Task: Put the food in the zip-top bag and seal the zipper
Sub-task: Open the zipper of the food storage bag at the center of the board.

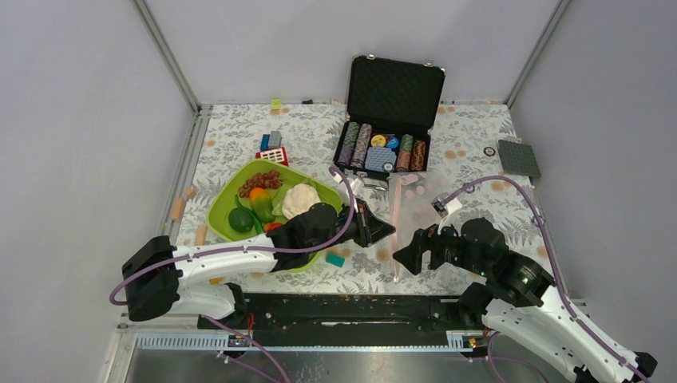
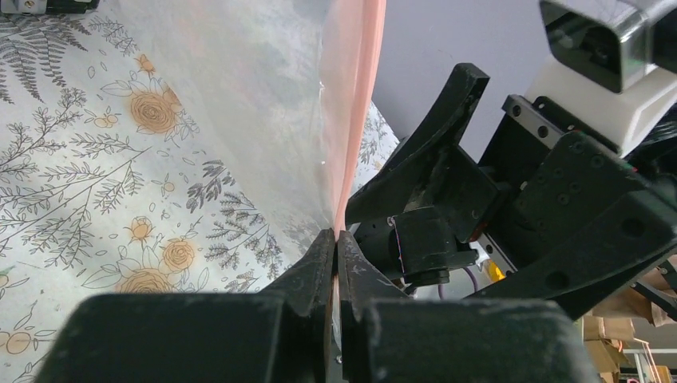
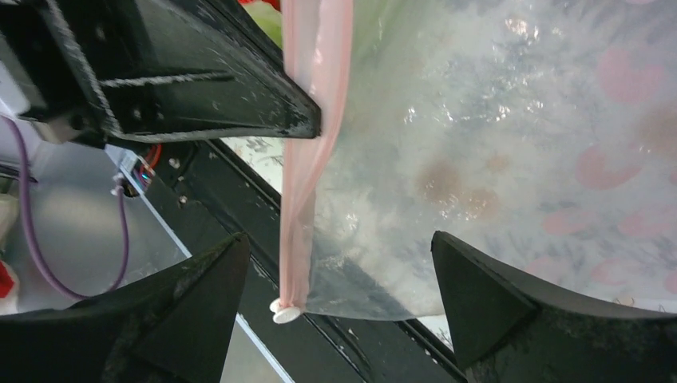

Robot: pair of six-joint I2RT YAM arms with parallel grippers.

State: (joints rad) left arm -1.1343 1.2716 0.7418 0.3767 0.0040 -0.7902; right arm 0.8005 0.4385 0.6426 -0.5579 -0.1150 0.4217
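Observation:
The clear zip-top bag (image 1: 427, 209) lies right of centre, its pink zipper (image 1: 397, 215) running front to back. My left gripper (image 1: 386, 231) is shut on the zipper, which the left wrist view shows pinched between the jaws (image 2: 336, 236). My right gripper (image 1: 405, 257) is open at the strip's near end. In the right wrist view its fingers straddle the bag's corner (image 3: 337, 239), where a white slider tab (image 3: 286, 311) hangs. The food lies in the lime-green tray (image 1: 219, 217): cauliflower (image 1: 299, 199), grapes (image 1: 259, 182), orange fruit (image 1: 257, 193), dark green fruit (image 1: 239, 219).
An open black case of poker chips (image 1: 386, 148) stands behind the bag. Coloured building blocks (image 1: 271, 145) lie behind the tray and a teal block (image 1: 335, 259) in front of it. A grey baseplate (image 1: 519, 158) lies at the back right.

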